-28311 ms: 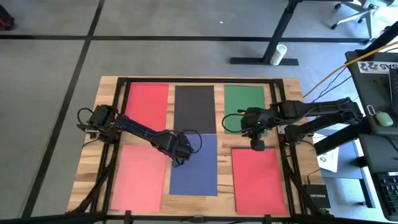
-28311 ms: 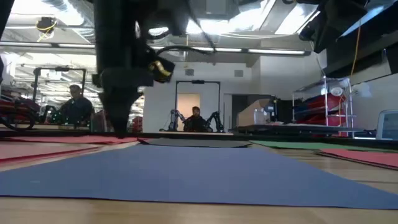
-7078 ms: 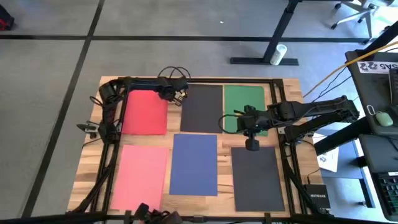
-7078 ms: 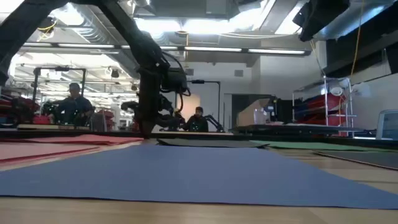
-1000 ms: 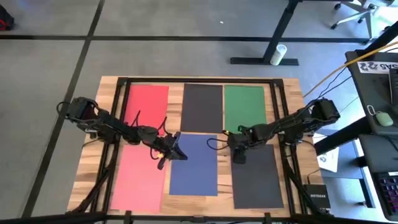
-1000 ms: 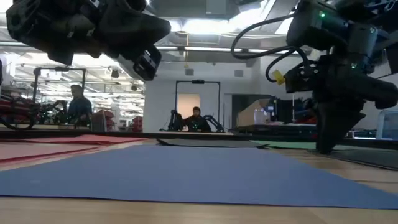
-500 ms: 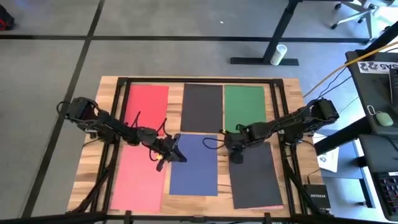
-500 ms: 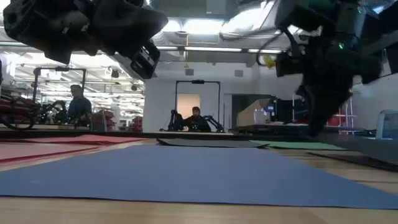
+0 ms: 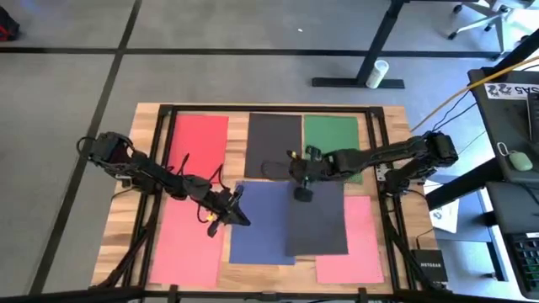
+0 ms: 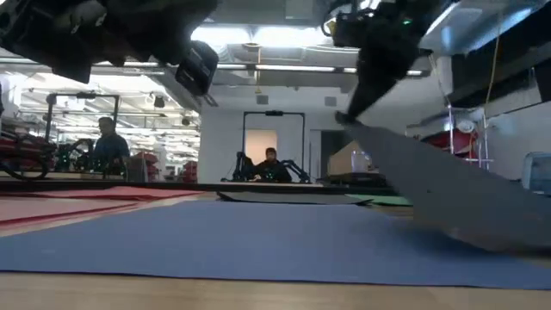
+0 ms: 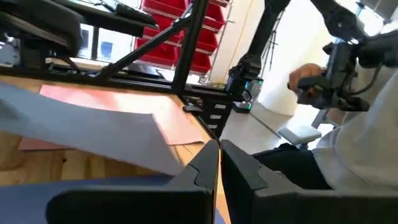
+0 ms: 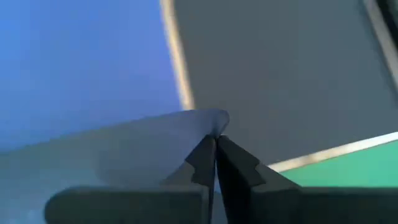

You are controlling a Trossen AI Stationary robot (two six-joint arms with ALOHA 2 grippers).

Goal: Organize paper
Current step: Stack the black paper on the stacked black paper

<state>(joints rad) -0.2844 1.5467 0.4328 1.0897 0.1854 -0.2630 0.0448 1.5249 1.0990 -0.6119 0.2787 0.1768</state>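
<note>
Your left pincer (image 9: 226, 215) hangs pinched shut and empty at the blue sheet's (image 9: 257, 220) left edge. Your right pincer (image 9: 301, 192) is pinched on a corner of the black sheet (image 9: 318, 220), lifted over the blue one mid-worktop. Pull it slowly, keep it low, and line up the edges.
</note>
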